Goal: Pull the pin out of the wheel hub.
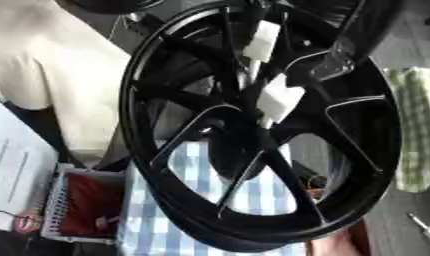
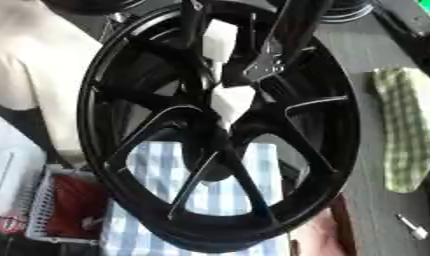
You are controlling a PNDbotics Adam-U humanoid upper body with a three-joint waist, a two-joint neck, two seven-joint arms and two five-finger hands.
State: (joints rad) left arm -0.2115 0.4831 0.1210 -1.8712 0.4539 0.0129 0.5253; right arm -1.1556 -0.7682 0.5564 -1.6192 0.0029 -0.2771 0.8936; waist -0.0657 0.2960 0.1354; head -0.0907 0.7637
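Observation:
A large black spoked wheel [image 1: 350, 150] stands tilted on edge and fills most of both views. At its hub sits a white block [image 1: 280, 98]. A thin pale stem runs down toward the hub from a second, separate white block [image 1: 264, 39]; I take these for the pin. My right arm, black with a silver joint [image 1: 334, 65], comes down from the upper right across the spokes. My right hand [image 2: 269, 64] is close beside the hub, dark against the dark wheel, and its hold on the pin is hidden. My left hand shows in neither view.
A blue-and-white checked cloth [image 1: 166, 225] lies under the wheel. A white basket [image 1: 54, 200] with something red stands at lower left beside white paper [image 1: 13, 165]. A green checked cloth [image 2: 407, 130] and a small silver bolt [image 2: 413, 227] lie at right. A person in pale clothing [image 1: 61, 65] stands at left.

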